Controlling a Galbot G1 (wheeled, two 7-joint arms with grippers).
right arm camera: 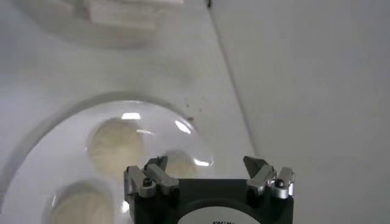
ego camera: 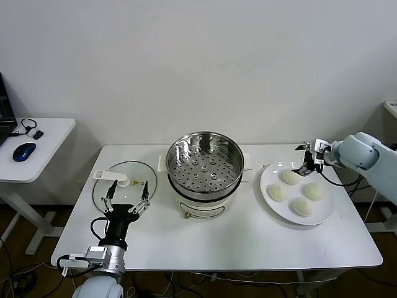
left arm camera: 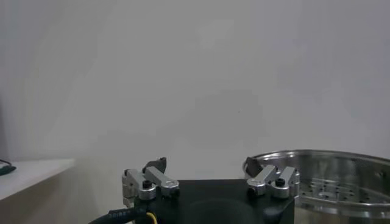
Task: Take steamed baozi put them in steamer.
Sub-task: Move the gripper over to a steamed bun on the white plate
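Four steamed baozi (ego camera: 301,192) sit together on the white plate (ego camera: 268,192) at the right of the table, none yet in the steamer (ego camera: 205,164), whose perforated tray shows bare at the table's middle. The right gripper (ego camera: 306,166) hangs over the plate's far edge, right above the farthest bun (ego camera: 290,177), with its jaws spread wide and nothing between them; the right wrist view shows buns (right arm camera: 116,141) on the plate below the open fingertips (right arm camera: 156,164). The step in hand looks like the first pick. To do it well, the gripper should centre over that far bun so one finger drops on each side of the dome, go low enough to catch it near its widest part, and close gently, since soft dough will likely dent or slip. The neighbouring buns lie close, so a finger could nudge them. The left gripper (ego camera: 126,202) waits, also spread and empty, above the glass lid (ego camera: 124,185) at the table's left.
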